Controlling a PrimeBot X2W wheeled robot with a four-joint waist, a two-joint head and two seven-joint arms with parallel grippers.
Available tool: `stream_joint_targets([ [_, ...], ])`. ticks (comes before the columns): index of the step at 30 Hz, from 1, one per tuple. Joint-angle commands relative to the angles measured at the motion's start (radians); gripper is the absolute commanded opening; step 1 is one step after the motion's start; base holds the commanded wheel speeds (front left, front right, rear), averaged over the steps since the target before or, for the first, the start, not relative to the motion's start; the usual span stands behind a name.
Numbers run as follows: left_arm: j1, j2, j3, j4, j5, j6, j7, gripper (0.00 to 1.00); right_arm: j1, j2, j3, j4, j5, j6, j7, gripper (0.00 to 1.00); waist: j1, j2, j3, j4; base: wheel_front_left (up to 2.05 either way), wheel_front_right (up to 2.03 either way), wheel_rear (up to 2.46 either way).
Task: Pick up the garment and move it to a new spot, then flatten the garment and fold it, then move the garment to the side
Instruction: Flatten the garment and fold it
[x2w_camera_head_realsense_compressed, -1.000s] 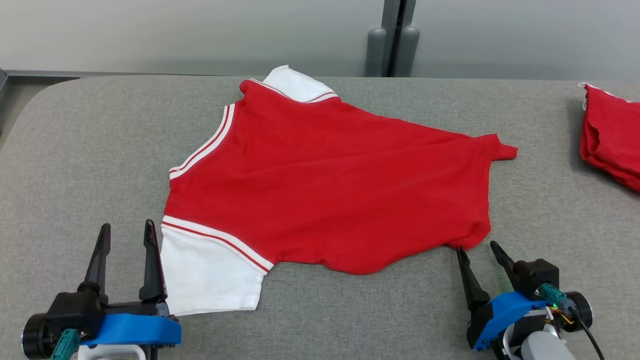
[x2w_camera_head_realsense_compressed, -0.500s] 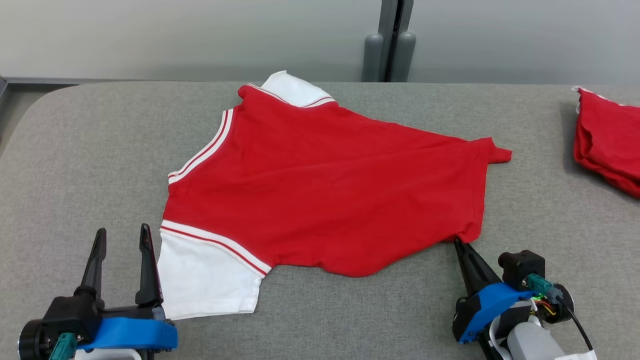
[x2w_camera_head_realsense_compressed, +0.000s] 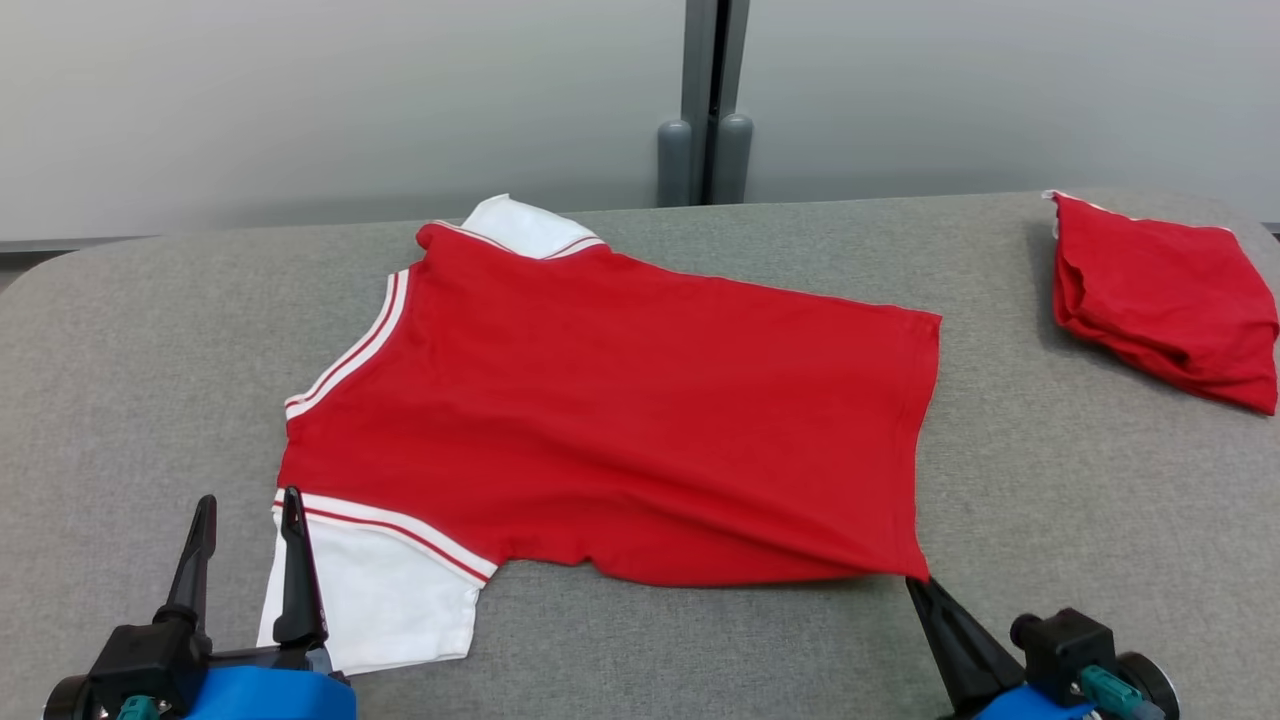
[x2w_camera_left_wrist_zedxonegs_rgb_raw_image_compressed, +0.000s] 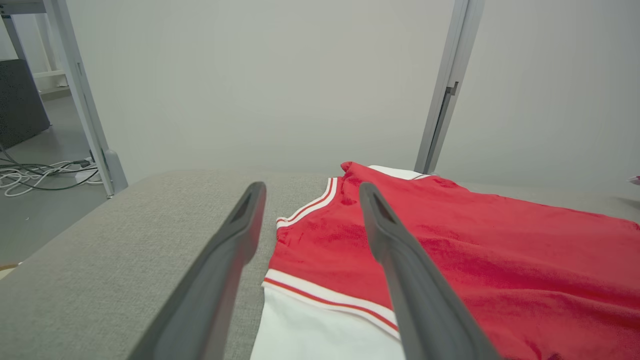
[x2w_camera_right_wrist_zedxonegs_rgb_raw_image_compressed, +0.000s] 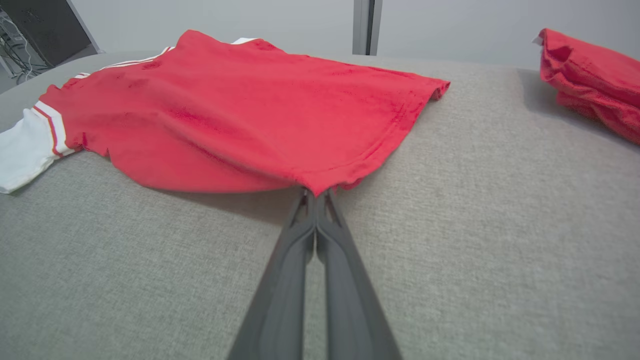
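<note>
My right gripper (x2w_camera_right_wrist_zedxonegs_rgb_raw_image_compressed: 315, 192) is clenched on the near right hem corner of the garment (x2w_camera_head_realsense_compressed: 610, 420). Its fingers are pressed together, and the cloth is raised slightly off the table (x2w_camera_head_realsense_compressed: 1050, 480) at that point. The garment lies spread across the table's middle, collar end toward my left. My left gripper (x2w_camera_head_realsense_compressed: 249, 497) stands released, fingers apart, just beside the near white sleeve (x2w_camera_head_realsense_compressed: 370, 590). A second red garment (x2w_camera_head_realsense_compressed: 1165, 300) lies bunched at the far right, well apart.
</note>
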Motion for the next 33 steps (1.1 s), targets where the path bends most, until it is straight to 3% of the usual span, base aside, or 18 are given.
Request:
stream_joint_targets([
  [1, 0.006, 0.001, 0.0, -0.002, -0.001, -0.001, -0.003, 1.0, 0.025, -0.007, 0.002, -0.025, 0.002, 0.0, 0.014, 0.0, 0.0001, 0.0, -0.004, -0.008, 0.0, 0.0, 0.0],
  [9, 0.016, 0.008, 0.015, -0.012, -0.002, -0.001, -0.003, 1.0, 0.217, -0.041, -0.007, -0.322, 0.033, 0.0, 0.211, 0.0, 0.0001, 0.0, 0.002, -0.035, 0.0, 0.0, 0.0],
  [15, 0.009, 0.008, 0.021, -0.019, 0.003, -0.001, -0.003, 1.0, 0.293, -0.038, -0.036, -0.458, 0.093, 0.0, 0.327, 0.0, 0.0001, 0.0, 0.015, -0.048, 0.0, 0.0, 0.0],
  [23, -0.01, 0.002, 0.009, -0.025, 0.006, -0.001, -0.002, 1.0, 0.253, -0.043, -0.065, -0.413, 0.086, 0.0, 0.303, 0.0, 0.0001, 0.0, 0.024, -0.032, 0.0, 0.0, 0.0],
  [33, -0.038, 0.0, -0.006, -0.021, 0.013, -0.001, -0.003, 1.0, -0.024, -0.104, -0.022, -0.246, 0.052, 0.0, 0.196, 0.0, 0.0001, 0.0, 0.054, 0.003, 0.0, 0.0, 0.0],
])
